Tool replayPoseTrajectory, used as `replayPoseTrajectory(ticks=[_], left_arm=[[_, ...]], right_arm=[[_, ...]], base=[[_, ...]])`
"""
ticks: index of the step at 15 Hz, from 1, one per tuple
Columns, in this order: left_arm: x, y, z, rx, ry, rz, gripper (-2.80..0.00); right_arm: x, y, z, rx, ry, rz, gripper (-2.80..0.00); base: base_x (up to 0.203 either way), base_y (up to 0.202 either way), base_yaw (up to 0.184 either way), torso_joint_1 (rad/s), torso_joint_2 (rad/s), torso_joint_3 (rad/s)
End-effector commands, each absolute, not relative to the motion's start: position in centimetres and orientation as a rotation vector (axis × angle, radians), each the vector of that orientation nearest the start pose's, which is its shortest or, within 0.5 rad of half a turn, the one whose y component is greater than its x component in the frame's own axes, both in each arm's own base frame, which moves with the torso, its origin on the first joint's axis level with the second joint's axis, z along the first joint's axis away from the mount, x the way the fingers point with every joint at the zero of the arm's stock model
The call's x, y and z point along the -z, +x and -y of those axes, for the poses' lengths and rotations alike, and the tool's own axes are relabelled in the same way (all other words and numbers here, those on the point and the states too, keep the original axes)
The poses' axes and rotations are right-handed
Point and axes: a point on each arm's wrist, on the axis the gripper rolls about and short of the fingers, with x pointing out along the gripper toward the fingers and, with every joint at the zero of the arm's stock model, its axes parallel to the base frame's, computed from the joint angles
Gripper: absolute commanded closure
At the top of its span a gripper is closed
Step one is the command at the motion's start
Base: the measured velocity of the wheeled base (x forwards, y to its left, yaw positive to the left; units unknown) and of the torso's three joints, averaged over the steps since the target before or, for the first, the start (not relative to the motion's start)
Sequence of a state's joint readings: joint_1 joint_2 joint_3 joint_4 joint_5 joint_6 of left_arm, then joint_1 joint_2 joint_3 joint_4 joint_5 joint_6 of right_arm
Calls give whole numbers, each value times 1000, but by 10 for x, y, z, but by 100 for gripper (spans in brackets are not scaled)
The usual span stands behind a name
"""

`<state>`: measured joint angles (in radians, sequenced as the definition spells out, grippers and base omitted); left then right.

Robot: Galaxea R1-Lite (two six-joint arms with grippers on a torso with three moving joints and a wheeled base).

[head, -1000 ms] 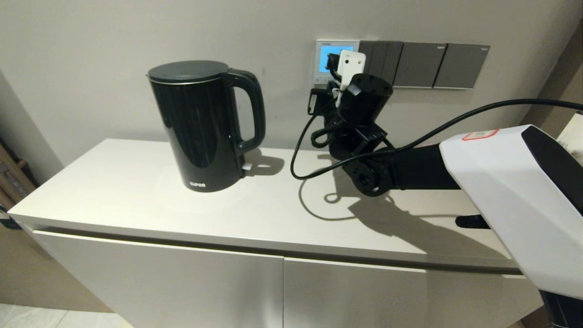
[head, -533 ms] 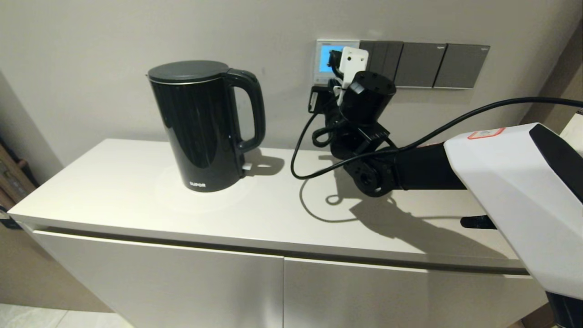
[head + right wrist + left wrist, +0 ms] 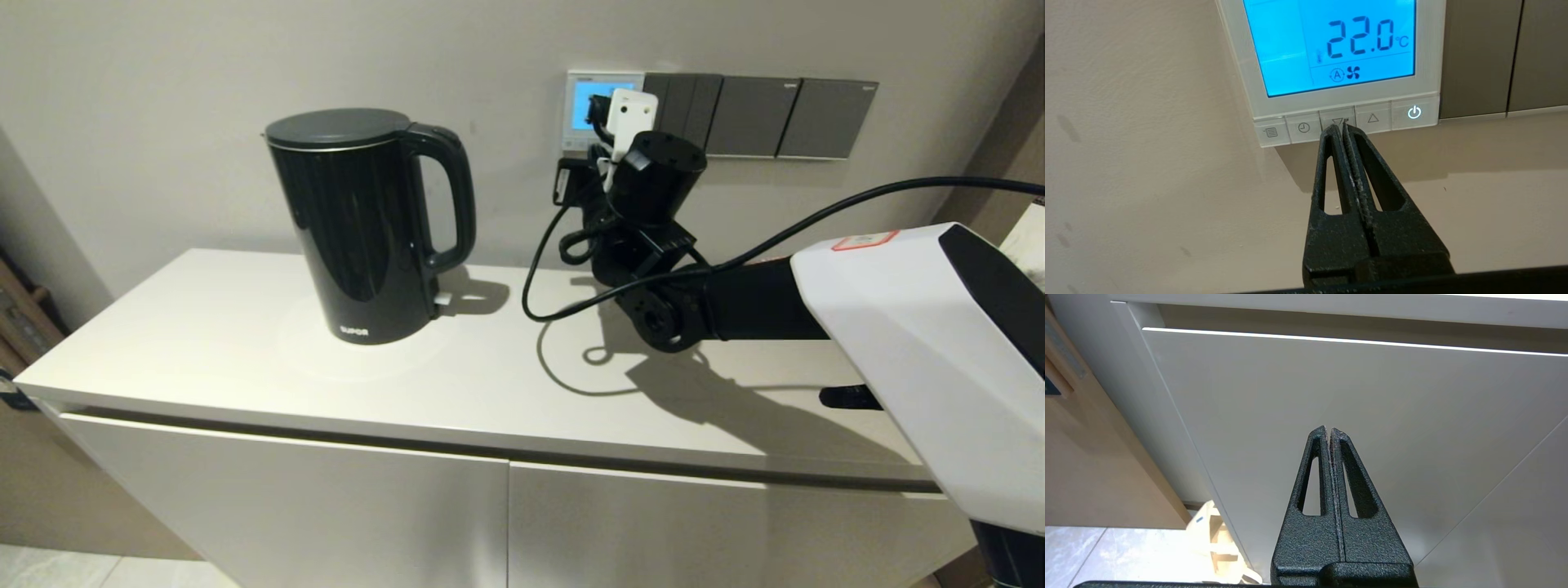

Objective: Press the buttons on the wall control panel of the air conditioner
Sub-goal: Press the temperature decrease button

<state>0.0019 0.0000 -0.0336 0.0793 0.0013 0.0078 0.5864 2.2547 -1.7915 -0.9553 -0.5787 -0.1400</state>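
Your right arm (image 3: 735,306) is stretched forward over the white cabinet top (image 3: 245,351), wrist pitched up toward the wall. The right gripper (image 3: 1339,128) has its two fingers pressed together with nothing between them, and the tips sit on the middle key, the one marked with a down triangle. From the wrist view you can't tell if the key is actually depressed.

The air conditioner's wall control panel (image 3: 1429,61) is on the wall above the cabinet, just left of the dark grey switch plates (image 3: 751,116) and touching the first one. Square white glossy frame, glowing light-blue screen (image 3: 1290,41) reading 22.0 °C with a fan icon. The buttons (image 3: 1303,128) run along its lower edge: five small pale squarish keys, the power key at the end nearest the switch plates lit white.

Gripper fingers are matte black, grainy, tapered with slotted cutouts.

The left gripper (image 3: 1329,433) is parked low, facing the smooth white cabinet door (image 3: 1372,396), fingers also pressed together and holding nothing.

A glossy black kettle (image 3: 367,229) stands on the cabinet, well left of the panel.
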Motion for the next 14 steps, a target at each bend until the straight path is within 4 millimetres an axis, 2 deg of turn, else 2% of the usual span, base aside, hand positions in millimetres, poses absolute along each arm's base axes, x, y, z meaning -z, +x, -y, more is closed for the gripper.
replayPoseTrajectory(ticks=[1,8,14], left_arm=[[-77,-25,0,-3,8,-48,0],[-77,-26,0,-4,8,-47,0],[-77,-25,0,-4,8,-48,0]], right_arm=[[-267,397,-248,26,133,411,0],[-261,401,-251,25,124,403,0],[-272,391,-249,20,140,421,0]], base=[[0,0,0,0,0,0],[0,0,0,0,0,0],[0,0,0,0,0,0]])
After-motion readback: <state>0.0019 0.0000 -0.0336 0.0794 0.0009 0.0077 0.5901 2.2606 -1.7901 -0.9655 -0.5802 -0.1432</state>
